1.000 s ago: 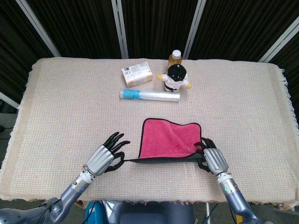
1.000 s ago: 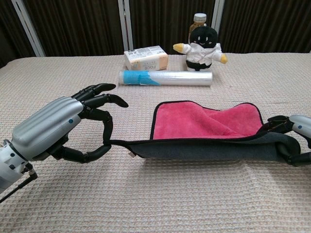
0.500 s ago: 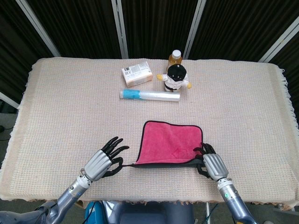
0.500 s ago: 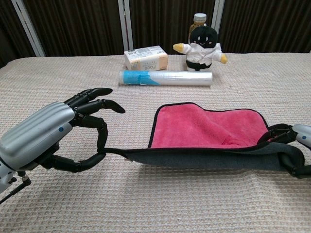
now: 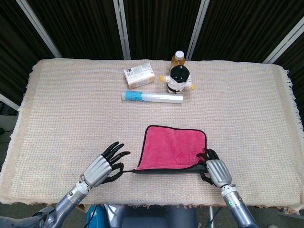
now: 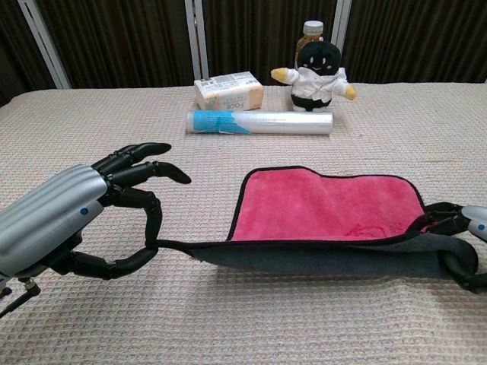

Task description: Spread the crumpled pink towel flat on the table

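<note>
The pink towel (image 5: 174, 146) (image 6: 327, 207) with black edging lies mostly flat near the table's front, its near edge lifted and stretched taut. My left hand (image 5: 104, 166) (image 6: 72, 220) pinches the near left corner between thumb and a finger, the other fingers spread. My right hand (image 5: 214, 171) (image 6: 466, 237) grips the near right corner. The towel's dark underside shows along the raised front strip.
At the back stand a small box (image 5: 139, 75), a plastic-wrapped roll (image 5: 153, 97), a black-and-white plush doll (image 5: 179, 79) and a bottle (image 5: 178, 58) behind it. A beige woven cloth (image 5: 61, 109) covers the table; its front edge lies just in front of my hands, nearer to me.
Both hands have pulled the towel's near edge toward the table's front. The pink surface has flattened and its wrinkles have smoothed out.
</note>
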Action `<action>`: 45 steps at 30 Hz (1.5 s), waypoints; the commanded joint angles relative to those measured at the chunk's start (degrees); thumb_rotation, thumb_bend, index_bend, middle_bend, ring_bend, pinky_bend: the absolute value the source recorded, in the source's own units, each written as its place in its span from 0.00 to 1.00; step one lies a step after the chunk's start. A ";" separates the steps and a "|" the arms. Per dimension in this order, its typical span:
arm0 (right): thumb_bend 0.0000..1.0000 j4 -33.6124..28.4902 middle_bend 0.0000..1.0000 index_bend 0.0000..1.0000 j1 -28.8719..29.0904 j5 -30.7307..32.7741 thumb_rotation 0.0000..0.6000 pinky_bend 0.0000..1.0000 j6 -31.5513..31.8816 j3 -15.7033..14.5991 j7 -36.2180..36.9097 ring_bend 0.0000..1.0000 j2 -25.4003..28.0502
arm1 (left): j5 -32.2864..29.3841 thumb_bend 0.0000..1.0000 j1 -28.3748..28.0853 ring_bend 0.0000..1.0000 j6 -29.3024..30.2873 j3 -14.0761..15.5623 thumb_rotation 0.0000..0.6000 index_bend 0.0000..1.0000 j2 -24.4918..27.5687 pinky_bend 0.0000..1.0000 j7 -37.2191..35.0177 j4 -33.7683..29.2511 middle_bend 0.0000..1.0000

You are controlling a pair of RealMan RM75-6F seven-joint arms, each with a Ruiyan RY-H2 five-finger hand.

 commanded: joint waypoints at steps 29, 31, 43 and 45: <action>0.61 0.04 0.00 0.00 -3.14 -8.68 1.00 0.00 7.39 -1.63 3.42 0.00 5.00 | -5.71 0.48 0.23 0.00 -11.35 -0.06 1.00 0.10 11.95 0.00 2.57 -17.04 0.03; 0.66 0.14 0.00 0.00 -3.12 -8.86 1.00 0.00 7.50 -1.49 3.00 0.00 5.42 | -6.84 0.54 0.16 0.00 -12.56 -0.56 1.00 0.10 13.79 0.00 4.54 -20.72 0.04; 0.68 -3.89 0.00 0.00 -0.47 -6.89 1.00 0.00 0.96 -1.24 -0.51 0.00 9.15 | -9.85 0.26 6.74 0.00 -6.47 -1.06 1.00 0.10 25.44 0.00 16.48 -37.42 0.01; 0.68 -6.09 0.00 0.00 0.61 -5.51 1.00 0.00 -1.36 -0.86 -3.65 0.00 10.13 | -9.80 0.24 7.48 0.00 -5.68 -1.34 1.00 0.09 27.32 0.00 18.49 -39.26 0.01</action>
